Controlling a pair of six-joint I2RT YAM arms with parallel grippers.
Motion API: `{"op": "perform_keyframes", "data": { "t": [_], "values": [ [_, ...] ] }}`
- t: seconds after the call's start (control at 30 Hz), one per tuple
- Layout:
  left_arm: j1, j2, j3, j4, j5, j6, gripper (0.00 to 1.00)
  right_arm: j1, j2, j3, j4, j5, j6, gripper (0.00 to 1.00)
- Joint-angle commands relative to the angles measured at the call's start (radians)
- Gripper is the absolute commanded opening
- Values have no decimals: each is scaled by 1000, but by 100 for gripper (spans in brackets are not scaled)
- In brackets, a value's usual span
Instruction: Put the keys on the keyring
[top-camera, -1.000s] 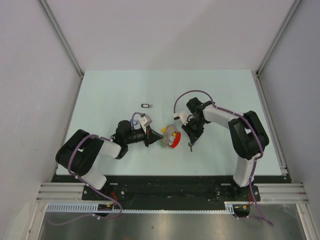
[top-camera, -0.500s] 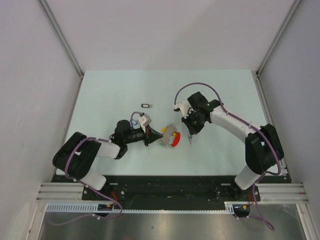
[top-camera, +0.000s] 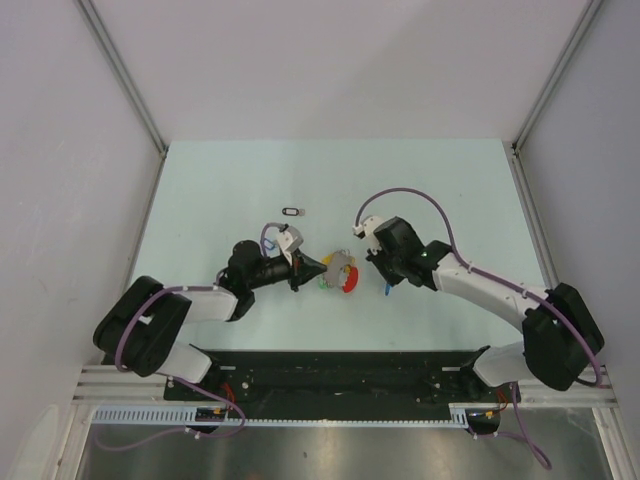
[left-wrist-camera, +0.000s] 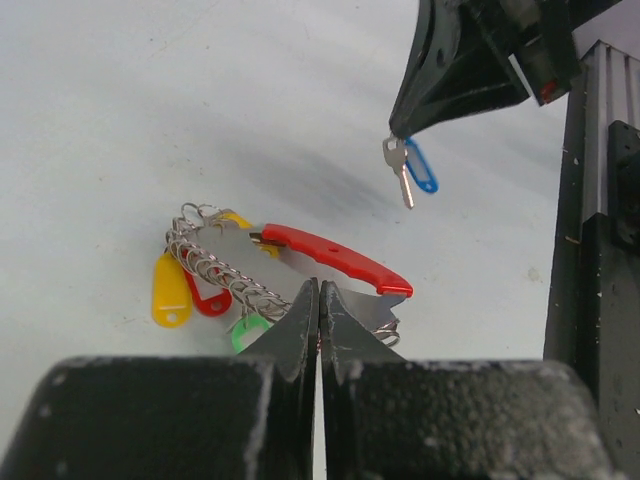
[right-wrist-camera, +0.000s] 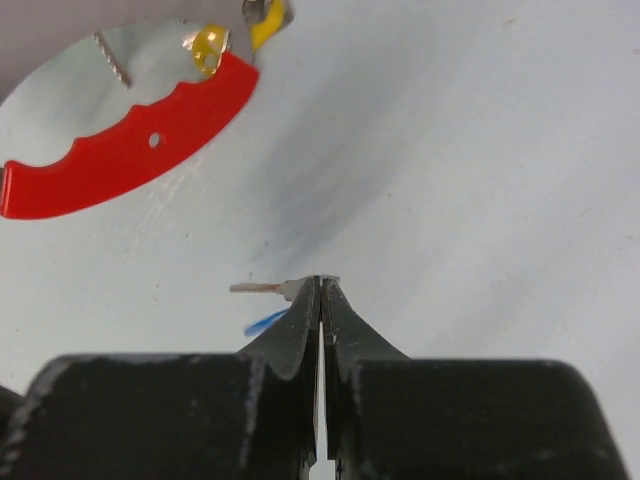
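Right fingers (right-wrist-camera: 298, 335) pinch the blue-tagged key (left-wrist-camera: 403, 178); left fingers (left-wrist-camera: 300, 322) clamp the keyring (left-wrist-camera: 335, 258).

White links (top-camera: 490, 290), black joints (top-camera: 135, 330), purple cables (top-camera: 400, 191).

A pale green table (top-camera: 200, 190) sits boxed in by plain white walls: a back wall (top-camera: 340, 60), a left wall (top-camera: 50, 200) and a right wall (top-camera: 605, 220), joined at the corners by slanting aluminium posts (top-camera: 122, 75). Along the table's near edge run a black base plate (top-camera: 340, 368), silver rails (top-camera: 120, 382) and a slotted white cable duct (top-camera: 330, 424), with a sheet of brushed steel (top-camera: 330, 455) below. Even, soft light leaves only faint shadows on the tabletop.
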Motion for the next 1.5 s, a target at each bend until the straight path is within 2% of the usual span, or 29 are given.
{"op": "perform_keyframes", "data": {
  "t": [0.0,0.13,0.17,0.3,0.5,0.63,0.8,1.0,1.1,1.23,1.47],
  "values": [
    [-13,-45,36,-42,-40,22,0,-16,-167,-78,219,76,76,0],
    [-22,-76,67,-92,-51,43,0,-88,-285,-193,346,-95,99,0],
    [-25,-82,72,-111,-57,51,0,-95,-319,-228,426,-155,96,0],
    [-33,-93,93,-131,-49,77,0,-99,-460,-362,628,-243,95,0],
    [-34,-70,85,-96,33,129,0,-119,-471,-446,837,-444,106,0],
    [-34,-39,41,9,110,135,0,-107,-417,-448,914,-593,135,0],
    [-33,-1,-37,157,153,117,0,-64,-322,-462,1012,-629,133,0],
    [-19,99,-129,518,147,-28,0,-52,-270,-462,1057,-618,100,0],
    [-2,189,-143,790,181,-134,0,-56,-230,-451,1066,-664,89,0],
    [4,252,-122,810,224,-164,0,-61,-190,-429,1035,-694,41,0],
    [6,202,-136,808,224,-141,0,-76,-138,-425,1040,-727,7,0]
  ]
}}
